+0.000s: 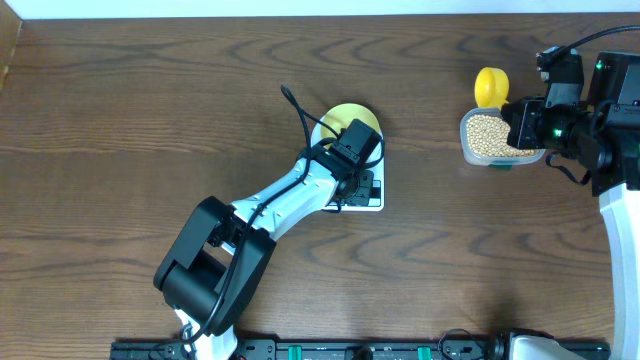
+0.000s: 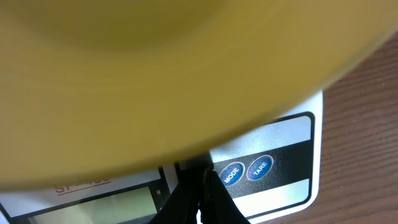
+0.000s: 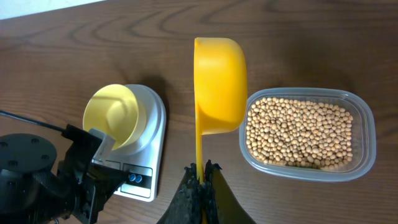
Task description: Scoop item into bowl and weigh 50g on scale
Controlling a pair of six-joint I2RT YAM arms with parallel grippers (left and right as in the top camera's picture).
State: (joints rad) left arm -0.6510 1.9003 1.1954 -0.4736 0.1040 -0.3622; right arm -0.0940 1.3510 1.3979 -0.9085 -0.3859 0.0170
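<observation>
- Left arm: reaches from the near edge of the desk [image 1: 150,120], left of centre, diagonally to the desk's middle.
- Left gripper [image 2: 198,180]: sits at the near rim of the bowl [image 1: 347,115]. In the left wrist view its dark fingers are drawn almost together, and their tips are at the scale's button panel.
- Bowl: pale yellow, on the round platform of the scale [image 3: 154,124] at the middle of the desk. Its visible interior is plain yellow.
- Scale: white, with its front facing the near edge. The display [image 2: 93,205] is too blurred to read. Two blue buttons, MODE [image 2: 231,173] and TARE [image 2: 260,167], sit beside the display.
- Scoop [image 3: 219,81]: bright yellow, between the scale and the tub [image 3: 368,143]. Its cup is held in the air, well above the tub's rim. The cup's contents cannot be seen.
- Tub: clear plastic, near the right edge of the desk and toward the far edge.
- Beans [image 3: 301,134]: small, tan, lying in a layer across the tub's floor.
- Right gripper [image 3: 202,186]: at the right edge of the desk, jaws clamped on the end of the scoop's thin handle.
</observation>
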